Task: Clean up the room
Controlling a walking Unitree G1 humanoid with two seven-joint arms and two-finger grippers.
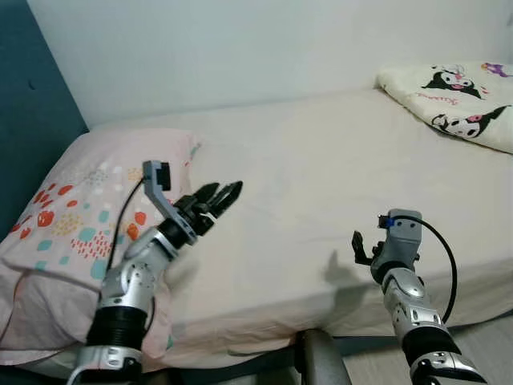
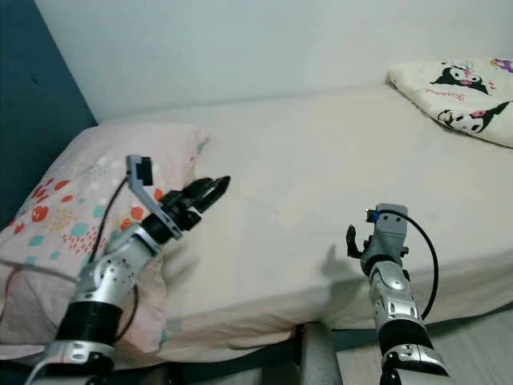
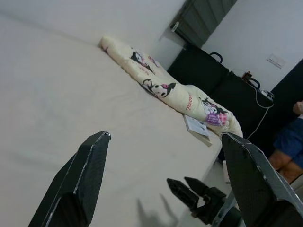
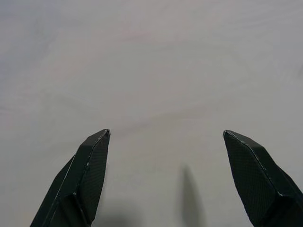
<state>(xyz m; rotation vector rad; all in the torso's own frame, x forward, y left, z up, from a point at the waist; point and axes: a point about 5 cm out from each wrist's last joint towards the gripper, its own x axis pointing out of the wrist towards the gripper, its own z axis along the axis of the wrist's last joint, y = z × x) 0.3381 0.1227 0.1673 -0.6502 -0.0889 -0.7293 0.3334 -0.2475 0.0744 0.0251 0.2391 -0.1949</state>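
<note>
A bed with a cream sheet (image 1: 321,168) lies before me. A pink pillow (image 1: 76,216) with coloured dots rests at its left end. A cream blanket (image 1: 461,100) with cartoon prints is bunched at the far right; it also runs across the left wrist view (image 3: 165,90). My left gripper (image 1: 224,195) hovers open just right of the pillow, holding nothing. My right gripper (image 1: 358,245) stands open over the sheet near the bed's front edge, empty. A small book (image 3: 198,130) lies on the bed beside the blanket.
A white wall (image 1: 240,48) backs the bed and a dark teal headboard (image 1: 32,112) stands at the left. In the left wrist view, black bags (image 3: 213,75) with a cable stand past the bed's end, and a person's blue shorts are at the edge.
</note>
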